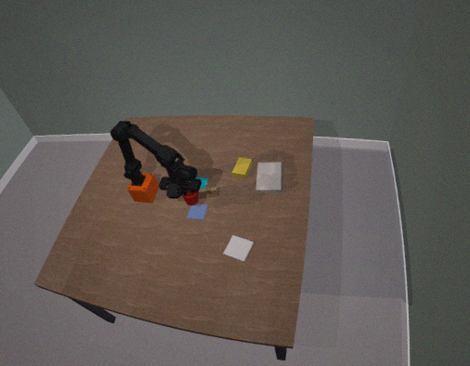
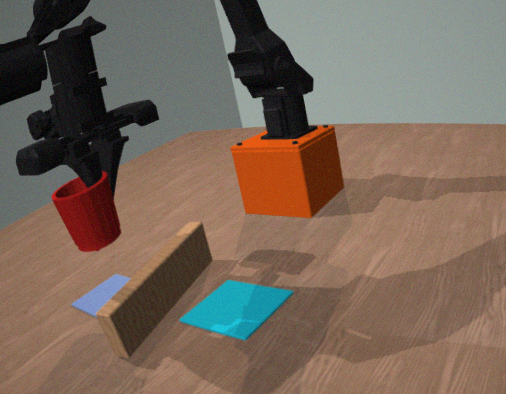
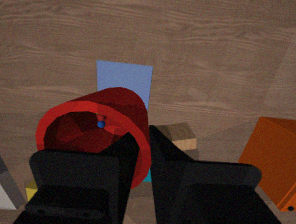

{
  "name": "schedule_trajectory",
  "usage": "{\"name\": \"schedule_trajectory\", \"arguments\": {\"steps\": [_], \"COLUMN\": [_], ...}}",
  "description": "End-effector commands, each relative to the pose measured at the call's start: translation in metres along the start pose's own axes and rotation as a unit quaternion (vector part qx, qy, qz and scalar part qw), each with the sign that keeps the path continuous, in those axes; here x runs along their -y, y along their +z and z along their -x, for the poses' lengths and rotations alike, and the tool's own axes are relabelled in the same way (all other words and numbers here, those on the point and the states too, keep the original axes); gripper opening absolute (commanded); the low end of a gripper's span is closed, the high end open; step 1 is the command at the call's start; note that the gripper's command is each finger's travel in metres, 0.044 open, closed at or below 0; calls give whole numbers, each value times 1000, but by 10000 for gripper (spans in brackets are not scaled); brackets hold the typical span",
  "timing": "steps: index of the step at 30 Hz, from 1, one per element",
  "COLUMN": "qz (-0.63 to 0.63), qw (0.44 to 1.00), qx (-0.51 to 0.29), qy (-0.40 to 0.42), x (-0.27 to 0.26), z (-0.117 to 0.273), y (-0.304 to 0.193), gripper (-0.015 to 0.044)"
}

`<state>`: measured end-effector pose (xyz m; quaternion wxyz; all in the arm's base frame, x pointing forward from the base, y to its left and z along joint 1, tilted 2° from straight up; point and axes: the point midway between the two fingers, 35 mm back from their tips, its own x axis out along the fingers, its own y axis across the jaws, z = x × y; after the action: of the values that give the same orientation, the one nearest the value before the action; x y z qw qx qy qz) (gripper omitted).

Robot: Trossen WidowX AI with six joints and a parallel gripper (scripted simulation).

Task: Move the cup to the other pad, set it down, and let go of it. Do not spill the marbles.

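Your pincer (image 2: 98, 177) is clenched on the rim of the red cup (image 2: 88, 215), one finger inside the wall and one outside. The cup hangs in the air, tilted, beside the wooden barrier (image 2: 156, 287) that stands on edge between the pale blue pad (image 2: 101, 294) and the cyan pad (image 2: 236, 309). A blue marble (image 3: 101, 124) shows inside. Behind, the arm's orange base (image 2: 286, 172) sits on your desk (image 2: 416, 250).

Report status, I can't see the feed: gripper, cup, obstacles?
Gripper shut on red cup. Cup airborne, tilted, marbles inside. Wooden block stands between pads.
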<state>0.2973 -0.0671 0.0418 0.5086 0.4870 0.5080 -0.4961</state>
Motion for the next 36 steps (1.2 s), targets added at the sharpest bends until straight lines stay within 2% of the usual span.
{"name": "schedule_trajectory", "arguments": {"steps": [1, 36], "qz": [-1, 1], "qw": [1000, 1000], "qx": [-1, -6], "qy": [1, 0], "x": [1, 18], "z": [1, 3], "y": [-8, -84], "gripper": [0, 0]}}
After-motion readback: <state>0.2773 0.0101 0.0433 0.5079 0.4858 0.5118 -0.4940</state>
